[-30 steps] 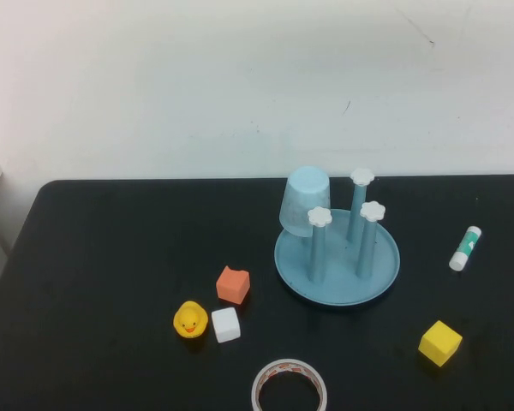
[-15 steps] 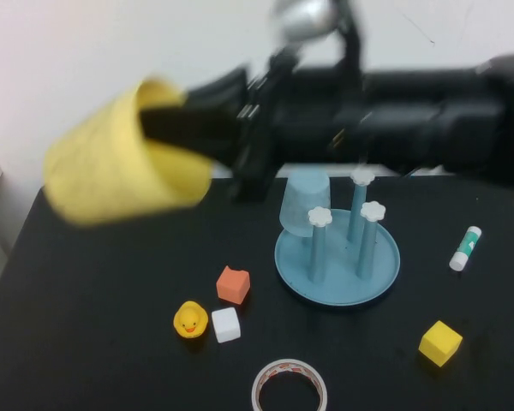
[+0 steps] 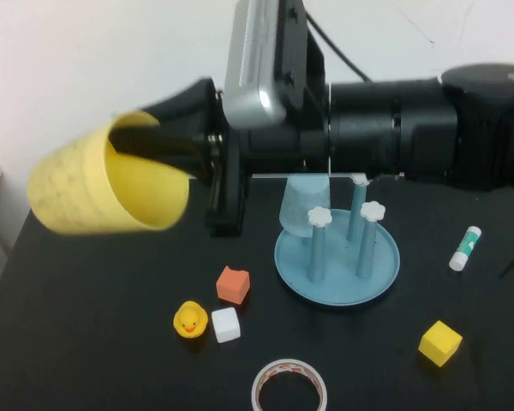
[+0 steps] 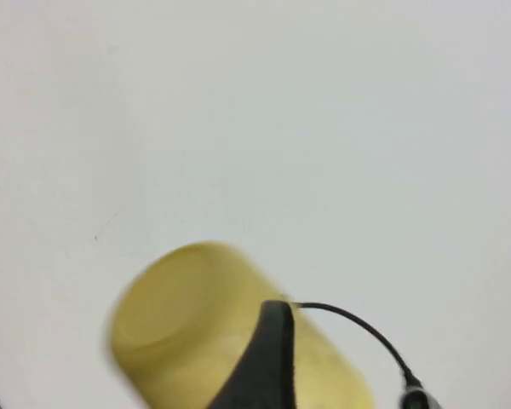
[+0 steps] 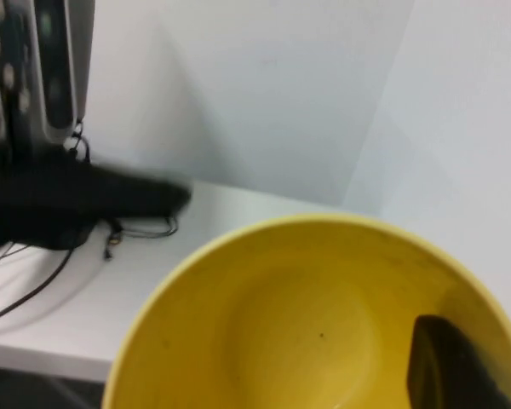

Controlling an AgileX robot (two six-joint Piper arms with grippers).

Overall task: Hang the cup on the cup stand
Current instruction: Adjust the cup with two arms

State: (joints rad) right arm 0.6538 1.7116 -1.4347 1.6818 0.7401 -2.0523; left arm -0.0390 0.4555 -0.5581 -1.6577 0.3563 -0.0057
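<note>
Since a second ago your right gripper [image 3: 167, 141] swung in, pinching the cup [image 3: 103, 184] by its rim, one finger [image 5: 451, 366] inside, raised well left of the cup stand [image 3: 336, 274]. That thin pinch could slip while tilting. Your left gripper was open, raised high above the table.

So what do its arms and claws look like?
Right arm: chunky matte black tube, silver camera box and black cable on top. Its right claw, high above the table's left, has black tapered fingers. Left claw, facing it, looks black too.
</note>
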